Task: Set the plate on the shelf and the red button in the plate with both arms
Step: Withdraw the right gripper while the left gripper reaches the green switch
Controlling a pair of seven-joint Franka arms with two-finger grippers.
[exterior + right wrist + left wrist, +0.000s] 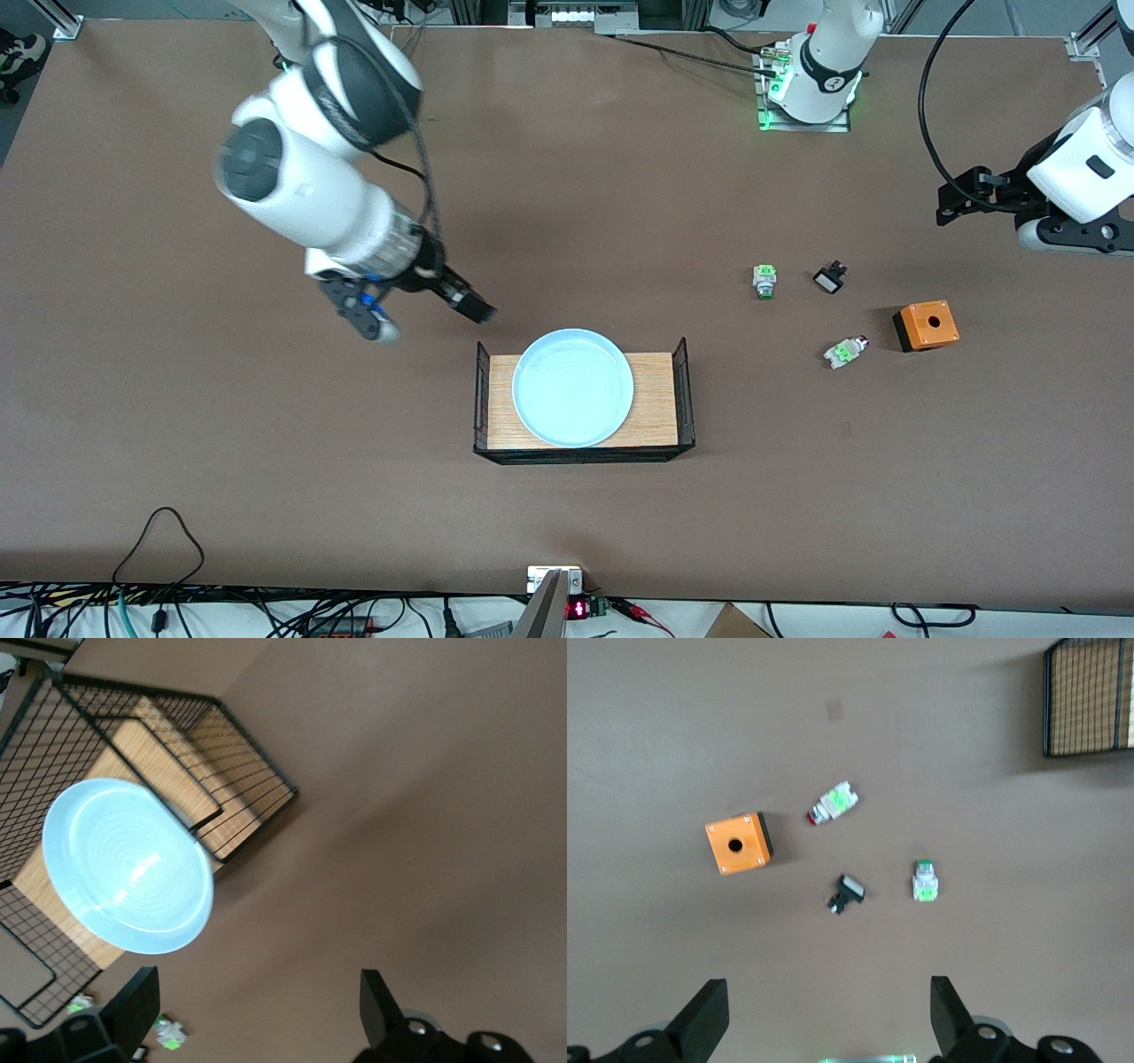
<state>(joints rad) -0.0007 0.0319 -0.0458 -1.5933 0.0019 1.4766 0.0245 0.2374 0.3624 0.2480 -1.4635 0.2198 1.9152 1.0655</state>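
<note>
The pale blue plate lies flat on the wooden base of a black wire rack in the middle of the table. My right gripper is open and empty, in the air over the table beside the rack at the right arm's end. In its wrist view the plate lies ahead of the open gripper. The red button lies on its side toward the left arm's end. My left gripper is open and empty, high over that end. Its wrist view shows the red button well ahead of the gripper.
An orange box with a hole sits beside the red button. A green-capped switch and a small black part lie farther from the front camera. The rack has upright wire ends. Cables run along the table's front edge.
</note>
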